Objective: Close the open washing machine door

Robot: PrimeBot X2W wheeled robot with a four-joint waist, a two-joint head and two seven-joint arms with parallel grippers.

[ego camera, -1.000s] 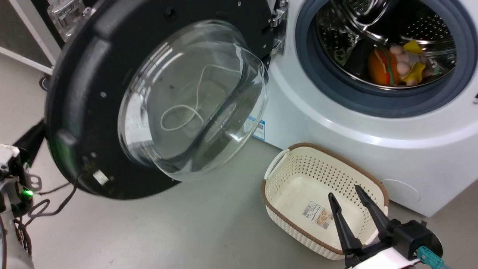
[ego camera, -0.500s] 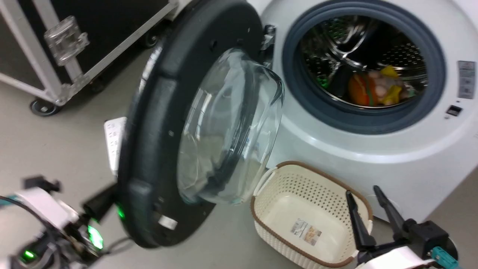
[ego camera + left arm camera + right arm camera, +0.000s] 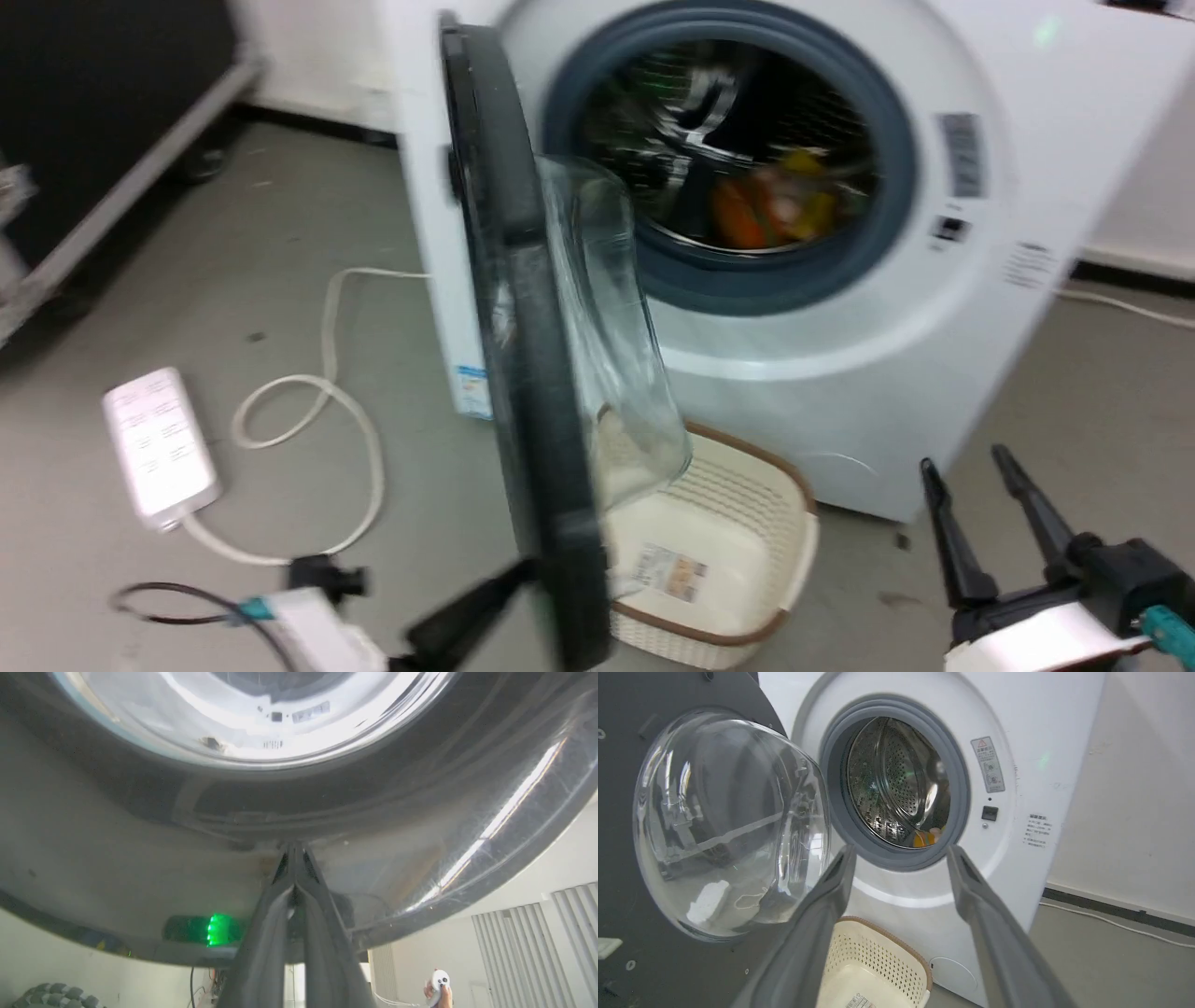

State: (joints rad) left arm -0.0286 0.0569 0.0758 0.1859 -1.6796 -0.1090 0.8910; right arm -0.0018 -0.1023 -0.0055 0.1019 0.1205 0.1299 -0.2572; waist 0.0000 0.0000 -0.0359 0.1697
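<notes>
The washing machine door (image 3: 523,373) stands half open and edge-on in the head view, its clear glass bowl (image 3: 611,327) facing the drum of the white washing machine (image 3: 840,373). My left gripper (image 3: 523,571) is low behind the door. In the left wrist view it (image 3: 294,848) is shut, tips pressed against the door's glossy outer face (image 3: 420,788). My right gripper (image 3: 966,462) hangs open at the lower right, apart from the machine. The right wrist view has the door's bowl (image 3: 728,821) left of the open fingers (image 3: 831,891) and the grey gasket (image 3: 957,788) ahead.
A cream perforated basket (image 3: 738,597) sits on the floor under the door's bowl, against the machine's front. A white power strip (image 3: 159,448) and its cable (image 3: 345,411) lie on the floor to the left. A person's hand holding a white controller (image 3: 439,984) shows far off. Coloured toys (image 3: 766,205) lie in the drum.
The door has swung from nearly face-on to edge-on, toward the machine, with my left gripper following behind its lower edge. The head camera has turned too. The right gripper stays open.
</notes>
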